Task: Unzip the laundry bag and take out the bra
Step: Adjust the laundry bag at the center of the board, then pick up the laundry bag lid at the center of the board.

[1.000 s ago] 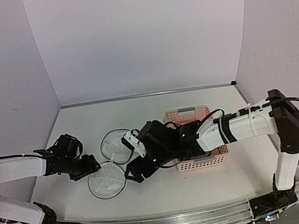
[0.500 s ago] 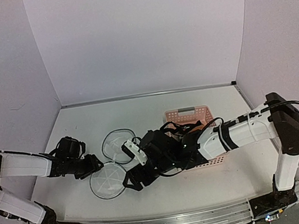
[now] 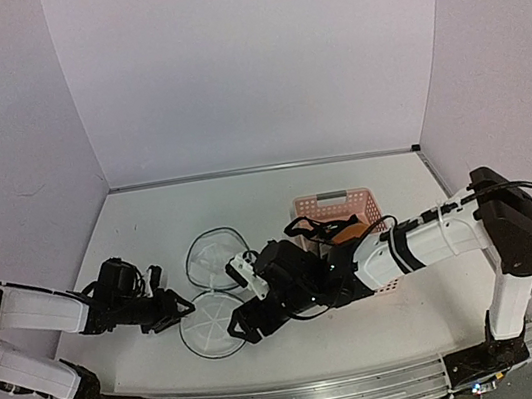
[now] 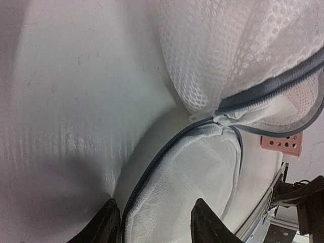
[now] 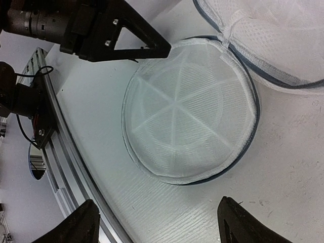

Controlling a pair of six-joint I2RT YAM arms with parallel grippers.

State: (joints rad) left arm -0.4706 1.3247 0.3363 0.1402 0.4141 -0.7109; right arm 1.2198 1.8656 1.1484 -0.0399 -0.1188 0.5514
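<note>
White surface [image 3: 275,193] is carrying the unzipped laundry bag [image 3: 210,257], lid [image 3: 206,332] lying flat beside it. With your right arm [image 3: 424,235] lowering, the bra [image 3: 350,232] is showing in the pink basket [image 3: 332,199]: removal looks done. Your left pincer [image 4: 154,215] is narrowing astride the lid's rim, gripping nothing; right pincer [image 5: 157,205] is gaping, empty.

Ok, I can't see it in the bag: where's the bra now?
Top view: the bra lies in the pink basket, right of the opened laundry bag.
</note>
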